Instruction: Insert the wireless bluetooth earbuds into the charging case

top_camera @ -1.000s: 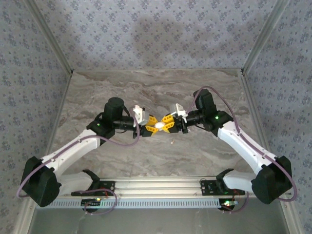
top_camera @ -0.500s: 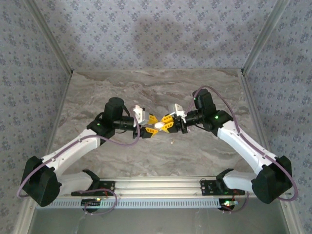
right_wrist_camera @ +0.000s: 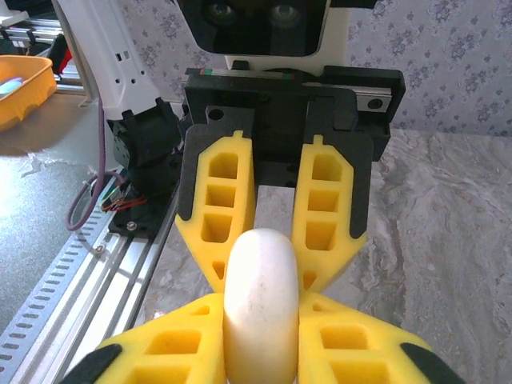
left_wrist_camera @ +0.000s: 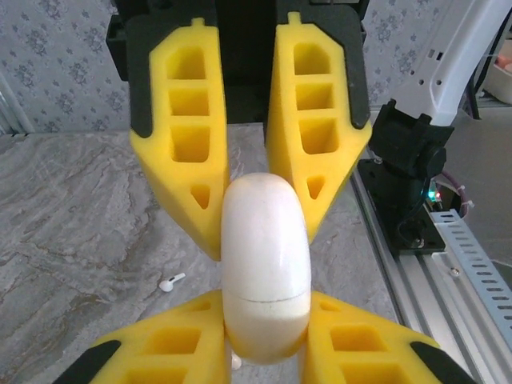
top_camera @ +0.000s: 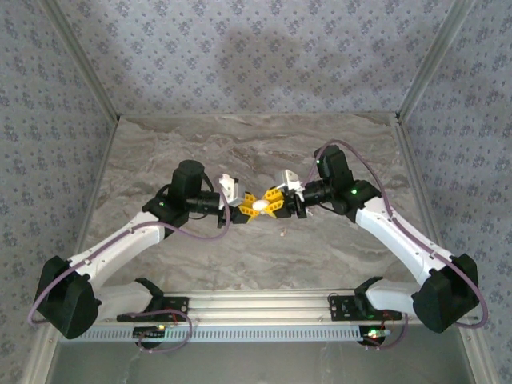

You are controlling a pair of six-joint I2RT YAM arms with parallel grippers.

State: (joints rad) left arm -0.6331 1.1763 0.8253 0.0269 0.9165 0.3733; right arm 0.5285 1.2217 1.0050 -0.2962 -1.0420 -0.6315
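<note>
The left gripper [left_wrist_camera: 266, 312] and the right gripper [right_wrist_camera: 262, 308] meet tip to tip over mid-table. Each has its jaws narrowed onto opposite ends of the whitish charging case [left_wrist_camera: 265, 264]. The case's seam reads closed and its interior is hidden. Each gripper's own fingers are cut off by the lower frame edge. One earbud [left_wrist_camera: 170, 282] lies loose on the marble table [left_wrist_camera: 72, 224].

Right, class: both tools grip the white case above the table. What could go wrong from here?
1. The smooth, rounded charging case sits pinched between the left tool and right tool, off the table; uneven pulling could pop it loose.
2. An earbud lies loose on the table nearby; a dropped case might knock it away.
</note>
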